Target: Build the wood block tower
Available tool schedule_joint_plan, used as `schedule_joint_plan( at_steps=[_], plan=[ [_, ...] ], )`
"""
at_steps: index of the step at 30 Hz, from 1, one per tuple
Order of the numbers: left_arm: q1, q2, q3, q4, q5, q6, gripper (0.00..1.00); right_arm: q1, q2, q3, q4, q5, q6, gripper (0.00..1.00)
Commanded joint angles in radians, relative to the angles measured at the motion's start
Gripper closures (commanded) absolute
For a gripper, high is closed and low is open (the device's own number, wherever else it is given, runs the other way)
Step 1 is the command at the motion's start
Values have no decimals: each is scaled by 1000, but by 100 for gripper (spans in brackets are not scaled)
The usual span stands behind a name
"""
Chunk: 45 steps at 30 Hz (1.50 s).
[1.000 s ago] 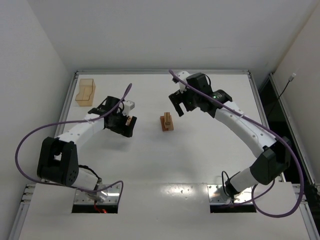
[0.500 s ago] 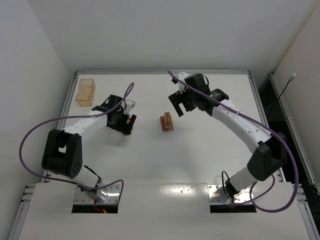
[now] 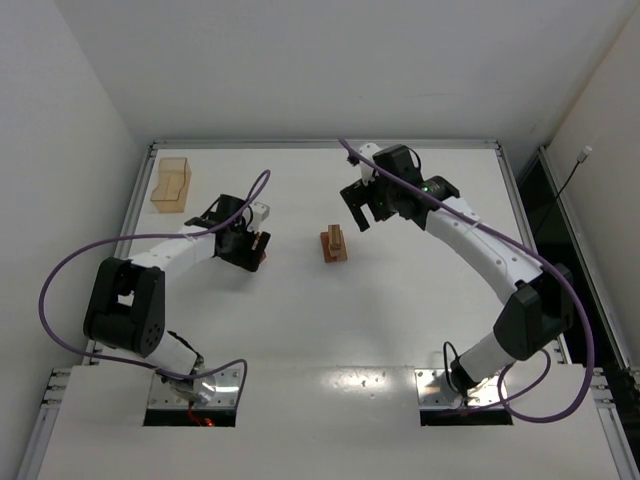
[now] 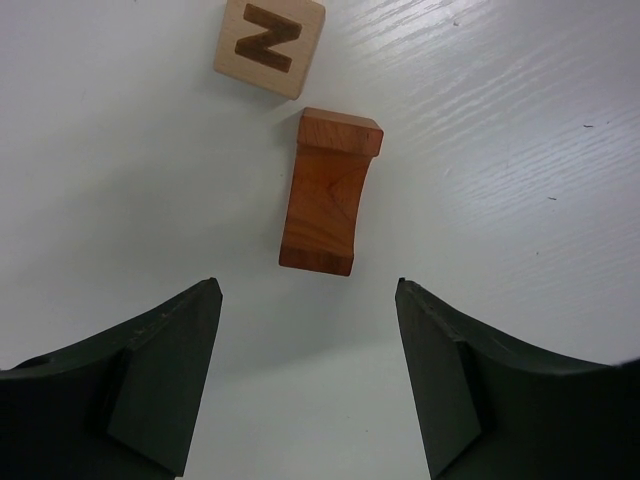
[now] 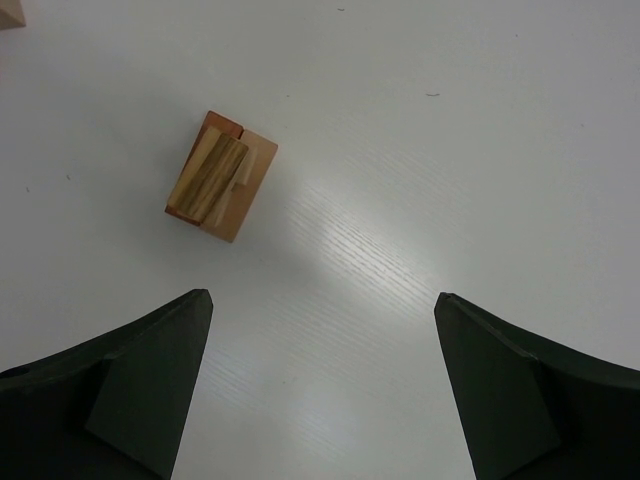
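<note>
A white tabletop [image 3: 300, 330] carries the pieces of a wood block tower, with two robot arms reaching over it from the near edge.

In the left wrist view, the left gripper [image 4: 305, 290] hangs over the left half of the tabletop with its jaws apart and nothing between them. Just beyond its fingertips lies a reddish-brown arch piece [image 4: 330, 190], flat on the surface with its length pointing away from the camera and its curved cut-out facing up. A light tan cube printed with a dark letter N [image 4: 270, 45] sits just beside the arch's far end, up and to the left. The two do not touch.

In the right wrist view, the right gripper [image 5: 322, 297] hovers near the middle of the tabletop, its jaws spread wide and empty. Ahead of it and to the left stands the partly built stack [image 5: 220, 177]: a reddish-brown block and a light tan block side by side, with a short streaked bar laid on top. The corner of another tan block [image 5: 8, 12] shows at the top left edge of that view.

In the overhead view, a translucent amber box [image 3: 171, 183] stands at the far left of the tabletop, well apart from the blocks.
</note>
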Motion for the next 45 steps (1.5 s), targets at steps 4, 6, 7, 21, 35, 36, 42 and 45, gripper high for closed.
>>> schedule_joint_plan(
  at_steps=[4, 6, 7, 21, 35, 36, 42, 45],
  plan=[
    [-7, 1, -3, 43, 19, 16, 35, -17, 19, 15, 43, -12, 12, 9],
    [-7, 10, -3, 43, 19, 25, 38, -17, 20, 15, 43, -23, 12, 9],
    [-7, 10, -3, 43, 19, 25, 38, -17, 20, 15, 43, -23, 22, 9],
    [-7, 60, 26, 72, 30, 25, 43, -44, 38, 33, 33, -52, 31, 9],
    [-7, 116, 44, 103, 39, 16, 49, -73, 56, 33, 24, -80, 40, 9],
    [-7, 125, 45, 103, 39, 7, 50, -73, 56, 33, 24, -80, 40, 9],
    [-7, 134, 54, 112, 48, 7, 58, -83, 56, 24, 24, -89, 40, 9],
    [-7, 143, 54, 112, 48, -3, 66, -83, 56, 24, 24, -89, 40, 9]
  ],
)
